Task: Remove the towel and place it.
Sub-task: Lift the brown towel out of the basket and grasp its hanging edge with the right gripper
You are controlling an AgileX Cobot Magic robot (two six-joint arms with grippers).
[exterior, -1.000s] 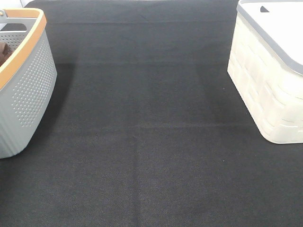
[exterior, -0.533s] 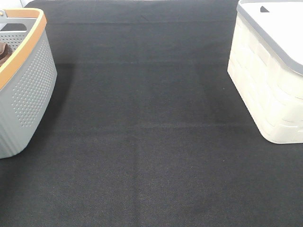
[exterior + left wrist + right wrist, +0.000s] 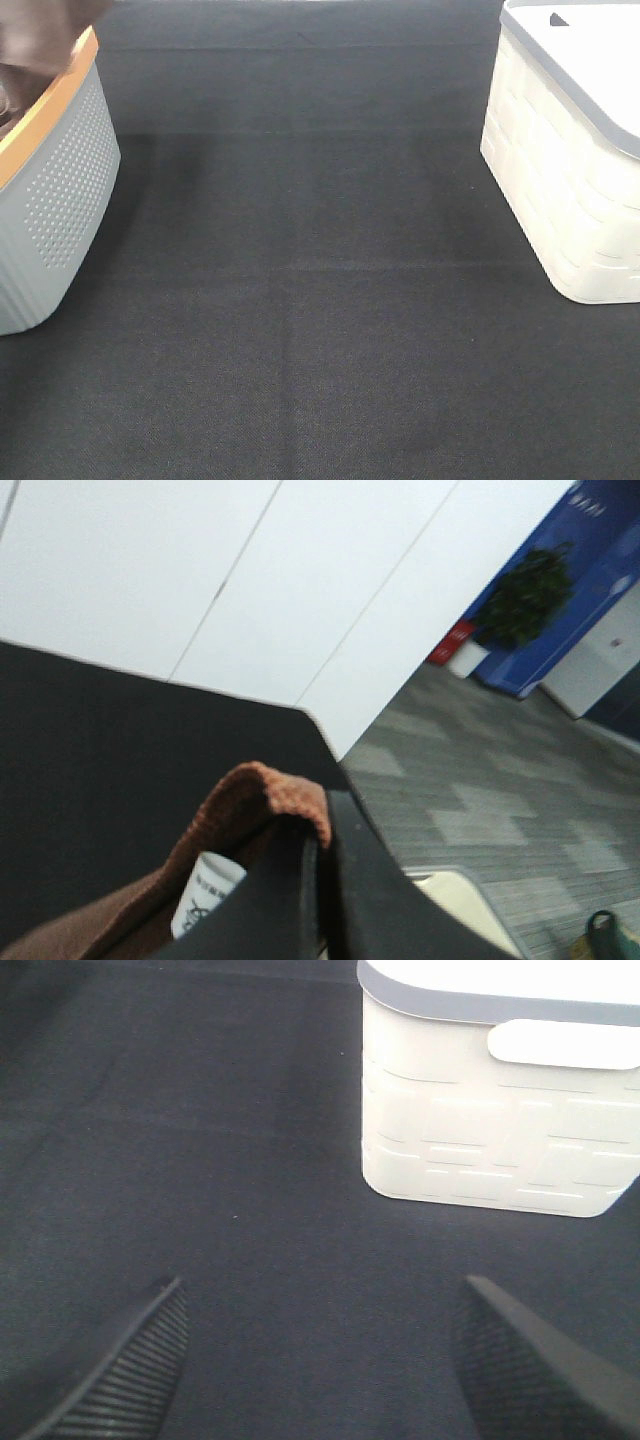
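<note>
In the left wrist view my left gripper is shut on a corner of the reddish-brown towel, whose small white tag hangs beside the fingers. The gripper is raised, with the black table and the room beyond behind it. In the exterior high view a blurred brown shape, the towel, hangs over the far rim of the grey basket at the left edge; the left gripper itself is outside that view. My right gripper is open and empty, raised over the black mat.
A white lidded basket stands at the right edge and also shows in the right wrist view. The grey basket has an orange rim. Black mat covers the table between the two baskets.
The brown towel has risen out of the grey basket and now blurs over its far rim. Both baskets have stayed put.
</note>
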